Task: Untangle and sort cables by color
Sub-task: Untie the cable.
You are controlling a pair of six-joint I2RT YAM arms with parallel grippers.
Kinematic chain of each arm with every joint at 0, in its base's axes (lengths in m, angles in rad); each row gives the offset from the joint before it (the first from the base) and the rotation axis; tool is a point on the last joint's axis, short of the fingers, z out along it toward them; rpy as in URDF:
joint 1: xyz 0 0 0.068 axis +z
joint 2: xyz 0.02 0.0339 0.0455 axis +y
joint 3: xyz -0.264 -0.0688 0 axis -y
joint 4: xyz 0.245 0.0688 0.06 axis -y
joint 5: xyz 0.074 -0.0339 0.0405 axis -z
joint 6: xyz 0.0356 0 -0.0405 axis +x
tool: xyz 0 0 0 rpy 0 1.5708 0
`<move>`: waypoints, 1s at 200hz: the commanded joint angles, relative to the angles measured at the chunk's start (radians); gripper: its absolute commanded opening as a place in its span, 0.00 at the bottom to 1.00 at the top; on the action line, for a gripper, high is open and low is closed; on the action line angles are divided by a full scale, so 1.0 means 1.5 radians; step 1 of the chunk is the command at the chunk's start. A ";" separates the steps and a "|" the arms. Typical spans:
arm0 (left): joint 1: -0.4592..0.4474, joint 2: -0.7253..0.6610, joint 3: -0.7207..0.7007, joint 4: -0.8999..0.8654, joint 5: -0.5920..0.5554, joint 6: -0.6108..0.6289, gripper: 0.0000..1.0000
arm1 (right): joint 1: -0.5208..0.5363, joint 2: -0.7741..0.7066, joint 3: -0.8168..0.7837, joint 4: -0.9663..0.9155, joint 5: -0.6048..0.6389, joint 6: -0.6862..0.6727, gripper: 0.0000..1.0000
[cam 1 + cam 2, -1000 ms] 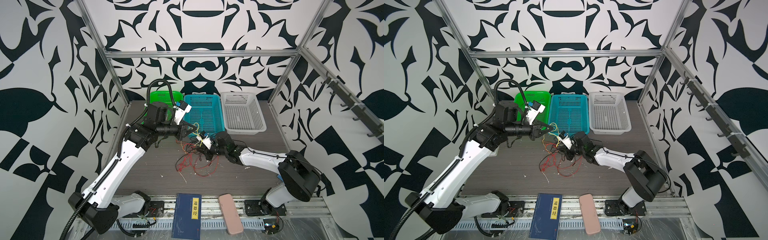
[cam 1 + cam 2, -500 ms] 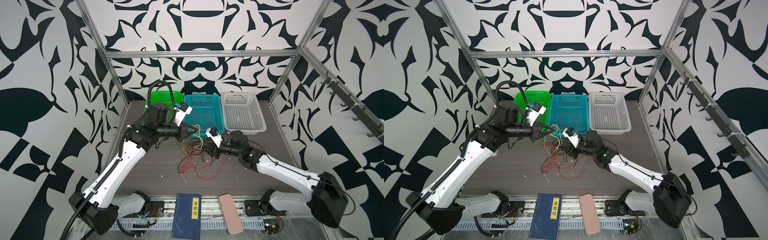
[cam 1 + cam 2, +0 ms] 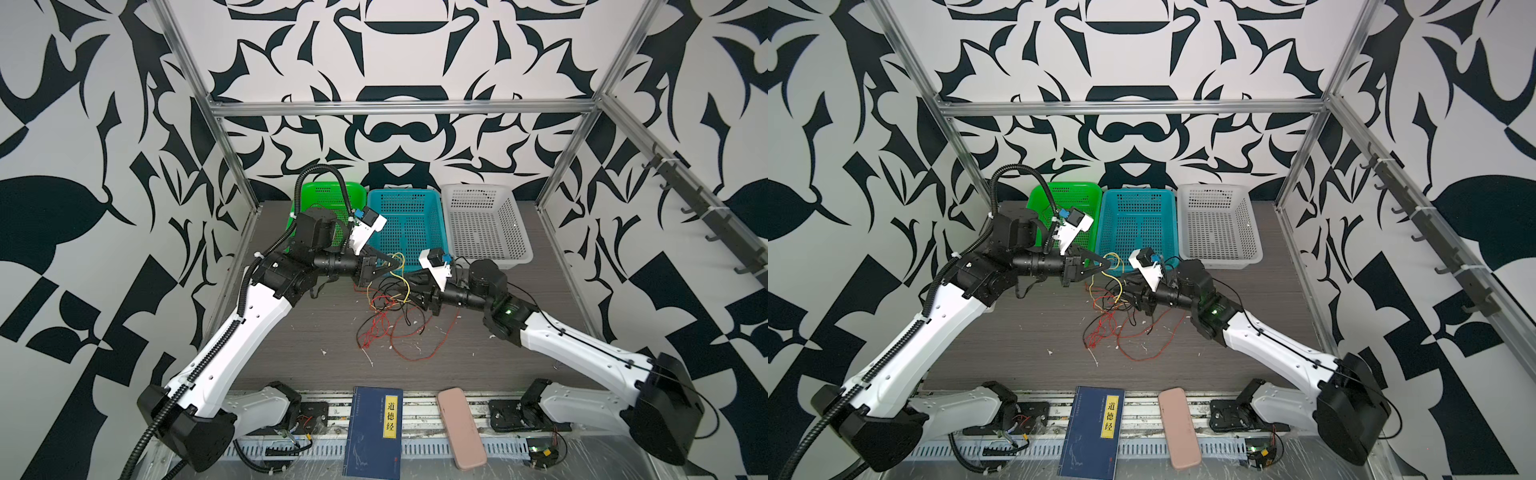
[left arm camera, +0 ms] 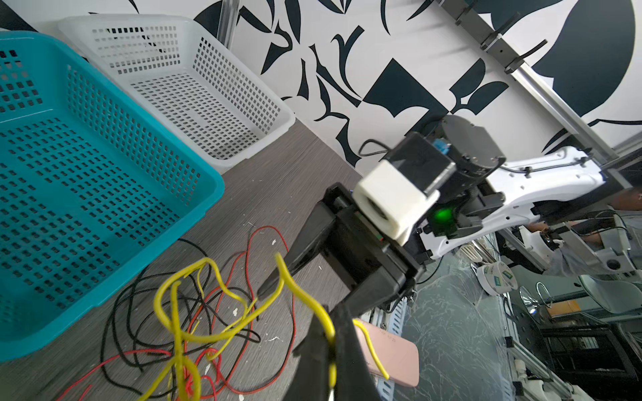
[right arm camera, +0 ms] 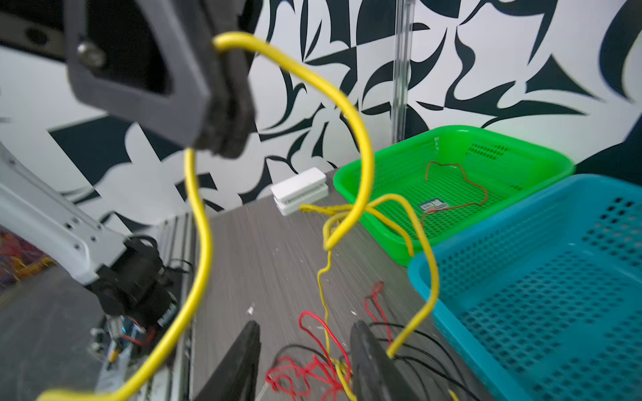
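Grey tabletop (image 3: 299, 332): left gripper (image 3: 390, 266) clamps light, springy yellow cable (image 5: 363, 139), likely best gripped beside its knot (image 5: 342, 209); right gripper (image 5: 305, 324) jaws half-open, empty.

Tangled red, yellow, black cables (image 3: 374, 328)

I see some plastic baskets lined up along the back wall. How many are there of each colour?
Green basket: 1
Blue basket: 1
White basket: 1
Total: 3
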 commanded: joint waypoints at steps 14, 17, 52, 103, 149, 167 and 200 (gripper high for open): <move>0.000 -0.015 -0.005 0.025 0.023 -0.009 0.00 | 0.052 0.056 -0.020 0.212 0.064 0.089 0.49; 0.000 -0.015 -0.006 0.025 0.023 -0.009 0.00 | 0.056 0.060 -0.020 0.219 0.071 0.088 0.49; 0.000 -0.015 -0.003 0.024 0.024 -0.009 0.00 | 0.071 0.119 -0.020 0.288 0.167 0.082 0.51; 0.000 -0.014 -0.006 0.030 0.028 -0.012 0.00 | 0.071 0.217 0.007 0.385 0.207 0.061 0.52; 0.000 -0.017 -0.009 0.049 0.024 -0.029 0.00 | 0.080 0.285 0.032 0.482 0.205 0.082 0.53; 0.000 -0.013 -0.010 0.059 0.027 -0.040 0.00 | 0.097 0.295 0.044 0.489 0.210 0.078 0.53; 0.000 -0.015 -0.016 0.064 0.027 -0.043 0.00 | 0.121 0.310 0.066 0.484 0.228 0.060 0.52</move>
